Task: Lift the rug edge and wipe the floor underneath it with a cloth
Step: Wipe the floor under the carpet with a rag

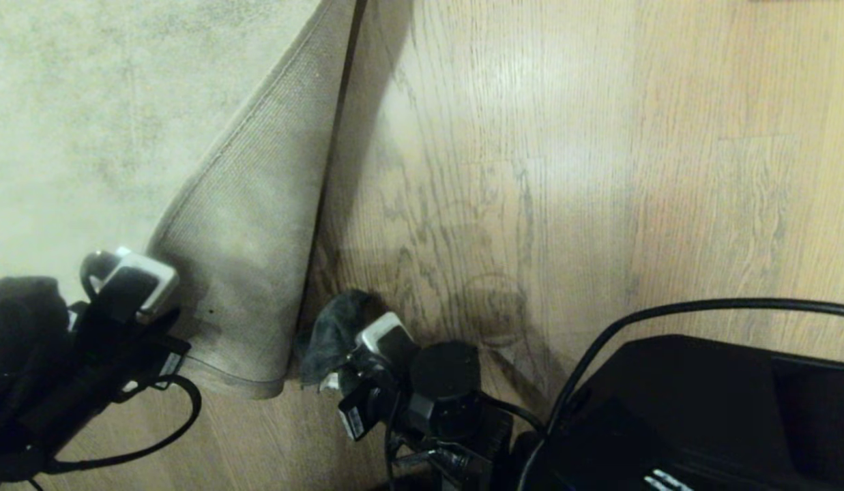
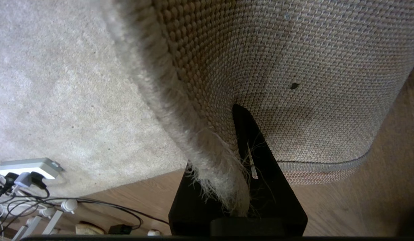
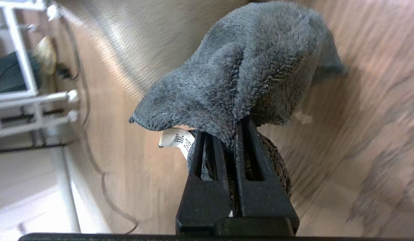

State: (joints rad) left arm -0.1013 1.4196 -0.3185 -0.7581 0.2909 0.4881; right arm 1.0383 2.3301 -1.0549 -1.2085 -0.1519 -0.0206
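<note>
Writing and labels: a small white care tag point(image 3: 176, 140) hangs from the cloth; it carries dark printed marks too small to read. No other writing can be made out.
Containers: a white shelf frame point(image 3: 22, 87) shows in the right wrist view with dark objects on it; what they are cannot be told.
Rug edge point(image 1: 271, 88): lifted and folded back over the pile, so the coarse woven tan backing point(image 2: 310, 83) faces up. The fold tapers away from the robot; the raised corner lies nearest the left gripper. A small dark speck point(image 2: 294, 86) sits on the backing.
Left gripper point(image 2: 247, 160): fingers closed tight on the rug's frayed border, with loose fibres trailing over them. In the head view it sits at lower left, at the raised corner.
Right gripper point(image 3: 235, 147): fingers pressed together on the cloth, pinching a fold of it.
Cloth point(image 1: 334, 334): dark grey fleecy rag, bunched over the right gripper's fingertips, just beside the foot of the raised rug flap and low over the floor. Contact with the planks cannot be confirmed.
Floor point(image 1: 565, 170): brown wood-grain planks with a sheen, exposed to the right of the fold.
Other items: a white power strip point(image 2: 27, 167) with plugs and cables lies on the rug pile; black cable point(image 1: 667, 310) loops over the robot's dark right arm.
</note>
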